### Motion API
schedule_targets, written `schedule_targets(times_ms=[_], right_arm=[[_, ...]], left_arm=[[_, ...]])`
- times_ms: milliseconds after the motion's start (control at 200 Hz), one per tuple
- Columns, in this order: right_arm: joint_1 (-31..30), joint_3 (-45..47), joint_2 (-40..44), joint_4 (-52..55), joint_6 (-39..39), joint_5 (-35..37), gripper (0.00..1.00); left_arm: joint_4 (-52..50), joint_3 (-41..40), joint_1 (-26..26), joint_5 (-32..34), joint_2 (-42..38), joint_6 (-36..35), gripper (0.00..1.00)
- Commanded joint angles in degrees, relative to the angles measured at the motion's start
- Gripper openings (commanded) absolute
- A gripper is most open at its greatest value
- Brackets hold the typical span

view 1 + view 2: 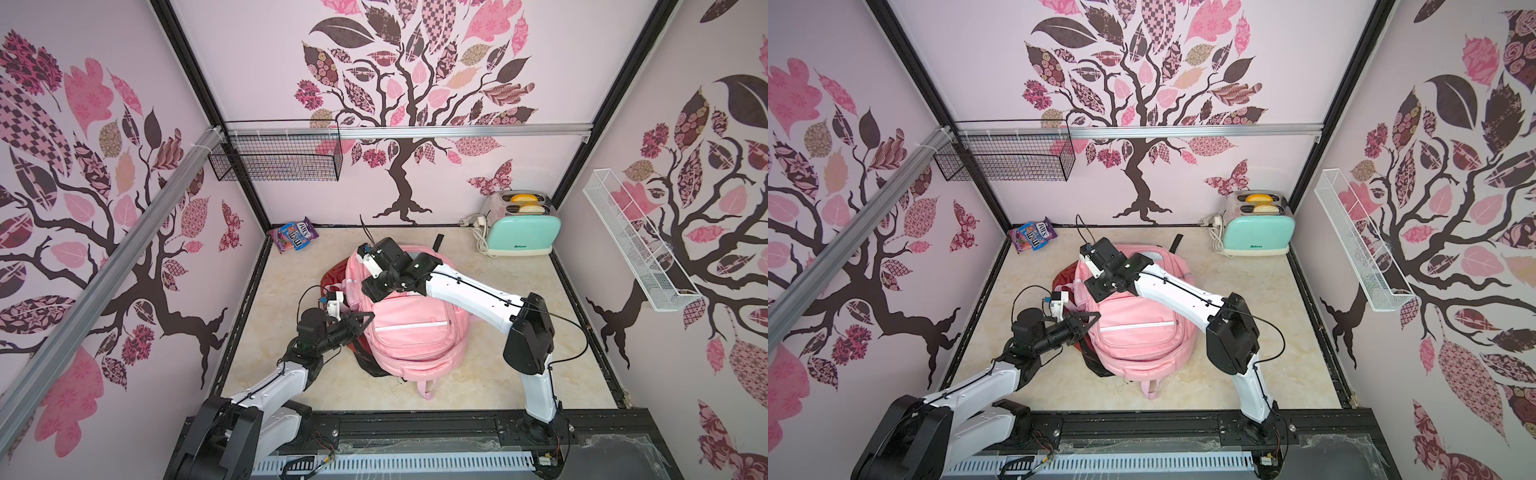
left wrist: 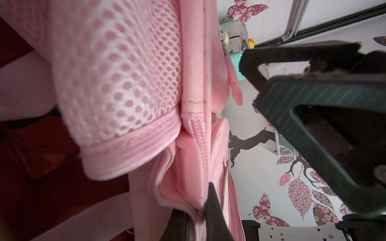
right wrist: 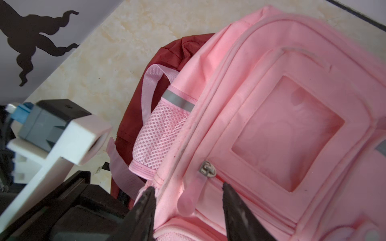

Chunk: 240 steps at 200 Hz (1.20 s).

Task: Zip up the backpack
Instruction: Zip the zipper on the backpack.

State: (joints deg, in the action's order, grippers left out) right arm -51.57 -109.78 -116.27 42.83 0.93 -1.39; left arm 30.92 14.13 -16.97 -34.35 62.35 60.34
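Observation:
The pink backpack [image 1: 409,332] [image 1: 1142,336] lies flat mid-table, front pocket up. My left gripper [image 1: 368,318] [image 1: 1094,316] [image 2: 200,212] is shut on a fold of the backpack's fabric [image 2: 188,158] at its left side, just below the mesh side pocket [image 2: 117,79] [image 3: 160,133]. My right gripper [image 1: 376,291] [image 1: 1098,291] [image 3: 188,192] hangs open over the pack's upper left part. A metal zipper slider [image 3: 207,169] and its pink pull tab [image 3: 191,196] lie between the open fingers without touching either.
A dark red bag [image 1: 332,274] [image 3: 146,87] lies under the backpack's left side. A mint toaster [image 1: 521,232] stands at the back right and a candy bag [image 1: 295,237] at the back left. Wire baskets hang on the walls, black [image 1: 274,156] and white [image 1: 636,241].

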Motion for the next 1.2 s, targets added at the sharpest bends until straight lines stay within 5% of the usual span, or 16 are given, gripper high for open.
schedule_targets(times_ms=[0,270,480,765,1195], right_arm=[[-0.5,-2.5,-0.8,2.4,-1.8,2.7,0.53],[-0.7,-3.2,-2.1,3.2,-2.6,3.4,0.47],[-0.8,-4.1,-2.9,4.0,-2.6,3.2,0.27],[-0.6,-3.4,-1.7,3.8,-1.8,1.6,0.15],[6.8,4.6,4.5,-0.7,4.5,-13.8,0.02]], left_arm=[[9.2,0.9,0.0,-3.4,-2.3,0.2,0.00],[9.8,0.7,-0.1,-3.6,-2.6,0.7,0.00],[9.8,0.5,-0.1,-3.5,-2.4,0.6,0.00],[10.2,0.3,-0.1,-3.3,-2.1,0.6,0.00],[8.8,0.1,-0.1,-2.0,-2.2,-0.2,0.00]])
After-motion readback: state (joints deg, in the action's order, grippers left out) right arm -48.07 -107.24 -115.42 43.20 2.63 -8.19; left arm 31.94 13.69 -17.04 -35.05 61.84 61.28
